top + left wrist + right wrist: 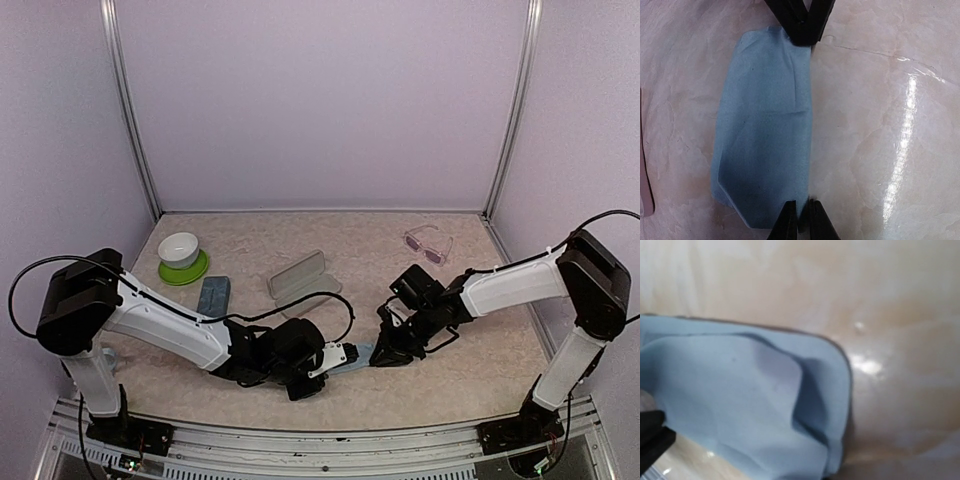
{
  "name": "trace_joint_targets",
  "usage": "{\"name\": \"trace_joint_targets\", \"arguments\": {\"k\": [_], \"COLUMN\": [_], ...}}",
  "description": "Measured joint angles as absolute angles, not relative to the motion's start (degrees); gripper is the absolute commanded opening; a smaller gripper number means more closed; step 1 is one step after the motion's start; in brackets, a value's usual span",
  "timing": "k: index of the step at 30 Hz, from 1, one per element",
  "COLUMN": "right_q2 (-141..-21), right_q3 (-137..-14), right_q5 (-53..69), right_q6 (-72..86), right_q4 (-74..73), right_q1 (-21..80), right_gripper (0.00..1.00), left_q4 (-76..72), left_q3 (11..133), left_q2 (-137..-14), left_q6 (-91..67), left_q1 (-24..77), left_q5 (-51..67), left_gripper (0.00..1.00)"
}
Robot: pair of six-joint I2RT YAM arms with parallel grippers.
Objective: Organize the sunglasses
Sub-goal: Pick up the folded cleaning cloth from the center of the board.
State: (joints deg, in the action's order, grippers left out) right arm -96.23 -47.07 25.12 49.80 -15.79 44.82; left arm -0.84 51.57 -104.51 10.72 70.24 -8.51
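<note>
**Top view:** the left claw (pixel 343 354) and right claw (pixel 382 352) meet nearly tip to tip, low over the pale marbled table (pixel 250 235). A light-blue cloth (pixel 357 360) of soft, folded fabric lies btwn them. The pale clear-framed sunglasses with purplish-pink lenses (pixel 428 243) lie on the table beyond the right claw, well apart from it, and neither claw touches them. An oblong translucent grey case (pixel 300 275) lies open beyond the left claw, near it. Nothing shows inside it, though that can't be told for sure. A blue-grey oblong case (pixel 213 296) sits shut, further off to the left claw's left. Past that is a white bowl (pixel 179 247) on a round green plate (pixel 190 272). No 2nd pair of glasses is visible.

**Left wrist view:** the left claw (pixel 801 220) is slightly open around the near end of the cloth's (pixel 765 130) straight edge, fingertips almost together. At the far end of that edge, the right claw (pixel 802 30) forms a tight V, closing on the fabric. The cloth lies flat btwn the two.

**Right wrist view:** blurred. The cloth (pixel 740 405) bulges into a fold right in front of the claw. Two black fingertips show at lower left, so the grip can't be judged from here alone.

**Progress:** early, prob. Both arms are on cloth prep. Seemingly left to do: pick up the sunglasses, put them in a case and close it.
</note>
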Motion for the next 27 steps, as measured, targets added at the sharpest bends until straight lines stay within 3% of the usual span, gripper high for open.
{"name": "trace_joint_targets", "arguments": {"k": [7, 27], "right_q2": [-96.5, -96.4], "right_q3": [-47.1, -58.0], "right_q5": [24.4, 20.9], "right_q6": [50.2, 46.9], "right_q4": [-16.2, -25.0], "right_q1": [44.8, 44.8], "right_gripper": [0.0, 0.0], "left_q4": [-0.8, 10.8], "left_q3": [51.6, 57.1], "left_q2": [-104.5, -99.8], "left_q6": [10.4, 4.5], "left_q1": [70.6, 70.0], "left_q5": [-9.2, -6.8], "left_gripper": [0.09, 0.03]}}
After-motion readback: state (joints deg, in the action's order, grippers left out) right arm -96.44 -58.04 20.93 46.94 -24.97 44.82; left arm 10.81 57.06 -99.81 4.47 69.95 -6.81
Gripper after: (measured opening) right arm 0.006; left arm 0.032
